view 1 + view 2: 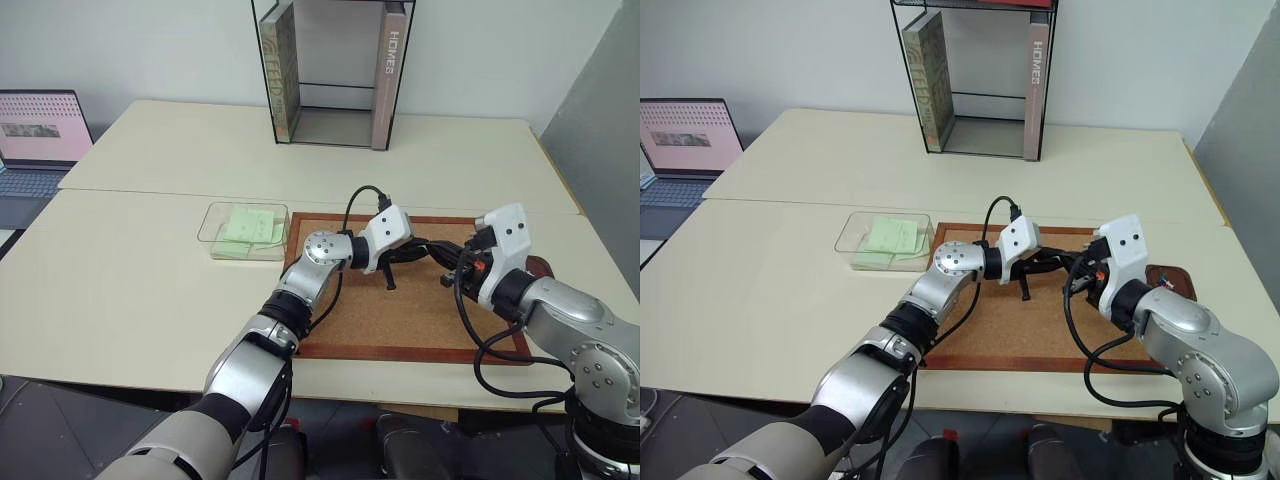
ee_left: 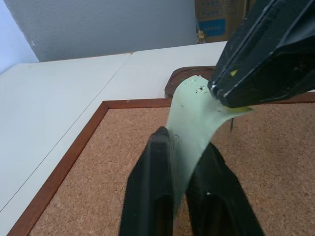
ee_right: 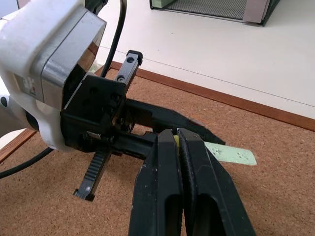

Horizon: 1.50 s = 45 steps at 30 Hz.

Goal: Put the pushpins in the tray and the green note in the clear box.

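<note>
cork board [image 1: 400, 320] on cream table [image 1: 130, 290]

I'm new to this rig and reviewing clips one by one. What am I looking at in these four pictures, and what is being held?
This is a two-armed humanoid robot; each arm ends in a tool with two black fingers. Two pictures come from its head, looking down over the arms; the other two come from cameras on its wrists. On the pale table lies a cork board, with a clear box of green slips beside it, a small dark tray at its far side, a book case behind and a laptop. Over the board, the right tool is shut on one green note and the left tool is closing on it.
</note>
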Tool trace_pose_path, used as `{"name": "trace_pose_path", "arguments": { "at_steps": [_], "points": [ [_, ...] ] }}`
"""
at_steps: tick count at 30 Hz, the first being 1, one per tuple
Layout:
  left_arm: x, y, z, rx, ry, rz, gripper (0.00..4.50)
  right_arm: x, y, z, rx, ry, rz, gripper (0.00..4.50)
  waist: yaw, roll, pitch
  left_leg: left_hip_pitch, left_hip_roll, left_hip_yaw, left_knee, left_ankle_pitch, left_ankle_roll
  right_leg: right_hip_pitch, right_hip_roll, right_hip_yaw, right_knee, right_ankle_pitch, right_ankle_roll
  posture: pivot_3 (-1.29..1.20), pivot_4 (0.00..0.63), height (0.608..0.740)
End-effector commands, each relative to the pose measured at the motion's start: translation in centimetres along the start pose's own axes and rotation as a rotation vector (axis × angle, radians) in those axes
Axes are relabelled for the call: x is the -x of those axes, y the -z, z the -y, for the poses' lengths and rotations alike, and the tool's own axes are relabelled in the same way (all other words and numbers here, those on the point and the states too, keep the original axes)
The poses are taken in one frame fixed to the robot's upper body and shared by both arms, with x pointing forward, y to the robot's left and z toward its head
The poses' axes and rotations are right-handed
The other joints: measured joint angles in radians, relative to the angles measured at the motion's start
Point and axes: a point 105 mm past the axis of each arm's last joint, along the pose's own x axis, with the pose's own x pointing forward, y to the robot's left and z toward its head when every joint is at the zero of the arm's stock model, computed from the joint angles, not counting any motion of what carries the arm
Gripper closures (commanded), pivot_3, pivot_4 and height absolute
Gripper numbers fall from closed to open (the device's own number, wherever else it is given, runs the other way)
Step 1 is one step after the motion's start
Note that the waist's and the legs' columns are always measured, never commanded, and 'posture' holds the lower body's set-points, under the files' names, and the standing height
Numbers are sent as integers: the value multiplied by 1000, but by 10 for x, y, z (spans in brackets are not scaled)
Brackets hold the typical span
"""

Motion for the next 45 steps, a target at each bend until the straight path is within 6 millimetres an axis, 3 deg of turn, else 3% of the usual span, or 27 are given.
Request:
{"name": "trace_pose_path", "arguments": {
  "at_steps": [1, 17, 22, 24, 31, 38, 39, 40, 45],
  "points": [
    [-1, -12, -1, -22, 6, 46, 4476, 5, -12, -2, 16, 1, 57, 4500, 0, 0, 0, 0, 0, 0, 0, 0, 0, 0, 0, 0, 0, 0, 0, 0, 150, 740],
    [0, -1, 8, -10, 16, 15, 4476, 24, -24, 7, 6, 38, 109, 4500, 0, 0, 0, 0, 0, 0, 0, 0, 0, 0, 0, 0, 0, 0, 0, 0, 150, 740],
    [1, -1, 10, -9, 10, 16, 4476, 41, -22, 39, 21, 176, 81, 4500, 0, 0, 0, -1, 0, 0, 0, 0, 0, 0, 0, 0, 0, 0, 0, 0, 150, 740],
    [2, -4, 11, -11, 7, 19, 4476, 49, -13, 57, 38, 255, 32, 4500, 1, 0, 0, -1, 0, 0, 0, 0, 0, 0, 0, 0, 0, 0, 0, 0, 150, 740],
    [5, -9, 16, -11, -9, 21, 4476, 65, 45, 116, 52, 455, -170, 4500, 1, 0, 0, 0, 0, 0, 0, 0, 0, 0, 0, 0, 0, 0, 1, 0, 150, 740],
    [7, -11, 18, -11, -10, 13, 4476, 60, 76, 147, 68, 531, -244, 4500, -4, 0, 0, 3, 0, 1, 1, 0, 0, 1, 0, 1, 1, 0, 0, 0, 150, 740],
    [7, -11, 18, -11, -11, 12, 4500, 59, 78, 149, 67, 537, -243, 4043, -4, 0, 0, 3, 0, 1, 1, 0, 0, 1, 0, 1, 1, 0, 0, 0, 150, 740],
    [7, -11, 18, -11, -11, 12, 4500, 57, 79, 152, 66, 544, -241, 3969, -3, 0, 0, 3, 0, 1, 1, 0, 0, 1, 0, 1, 1, 0, 1, 0, 150, 740],
    [7, -14, 18, -17, -11, 14, 4500, 49, 78, 163, 70, 574, -211, 2739, -2, 0, 0, 2, 0, 2, 0, 0, 0, 1, 0, 1, 1, 0, 1, 0, 150, 740]
  ]
}}
